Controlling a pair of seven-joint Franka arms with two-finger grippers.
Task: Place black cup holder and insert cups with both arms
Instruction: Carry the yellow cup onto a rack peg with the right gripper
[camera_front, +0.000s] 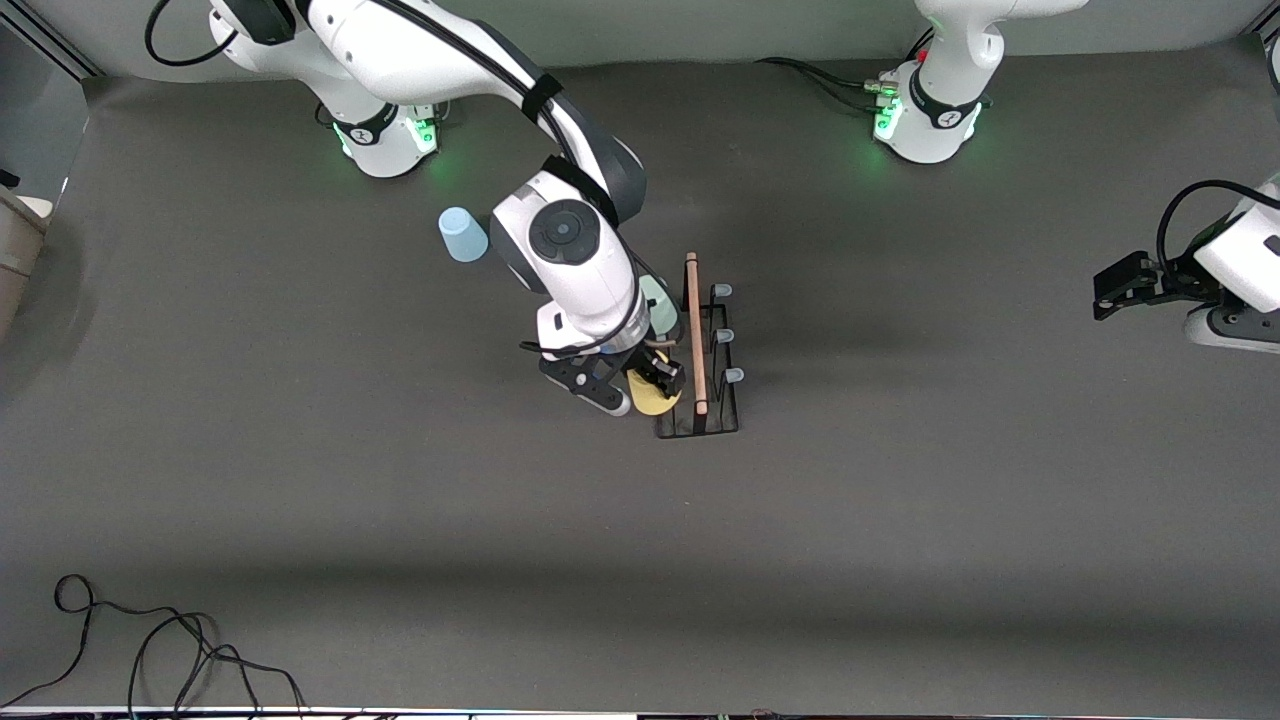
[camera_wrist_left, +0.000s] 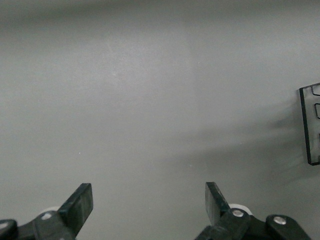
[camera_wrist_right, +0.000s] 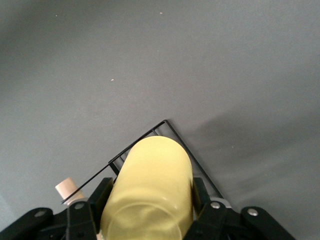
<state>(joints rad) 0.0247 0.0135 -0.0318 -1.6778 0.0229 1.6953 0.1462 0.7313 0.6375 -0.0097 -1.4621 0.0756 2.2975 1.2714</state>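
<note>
We see the right gripper (camera_front: 655, 385) clamped on the yellow cup (camera_wrist_right: 150, 187) over the near corner of the black cup holder (camera_front: 700, 350), which stands mid-table (a pale green cup (camera_front: 660, 305) already sits on it). The light blue cup (camera_front: 463, 234) lies toward the right arm's base. The left gripper (camera_wrist_left: 149, 202) waits at the table's edge, fingers spread and empty.
</note>
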